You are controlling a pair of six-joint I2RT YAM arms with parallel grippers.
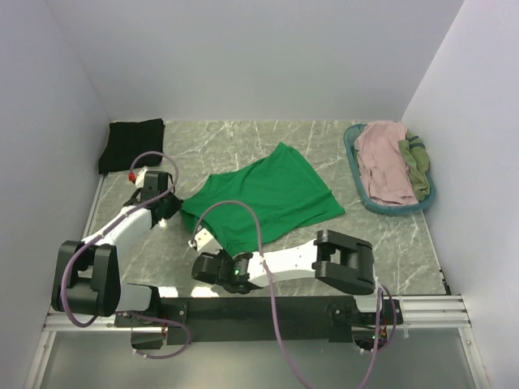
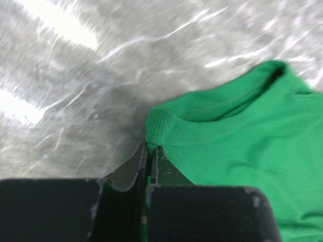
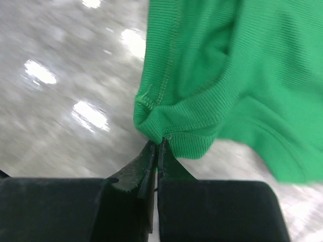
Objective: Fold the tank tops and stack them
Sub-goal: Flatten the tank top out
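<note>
While left gripper (image 2: 150,152) and right gripper (image 3: 156,147) each pinch just a sliver of green top (image 1: 268,194), uneven pulling could slip one free.

Top external: fixed, high, behind the arm bases (image 1: 268,309), looks down and forward, far enough out to take in the whole table (image 1: 243,138). Left wrist: sits right behind the left gripper (image 2: 150,152), very close, tilted down at the tabletop, blurry. Right wrist: same setup behind the right gripper (image 3: 156,148), also blurry. All three share the green tank top (image 1: 268,198); each wrist view catches only one edge of it.
</note>
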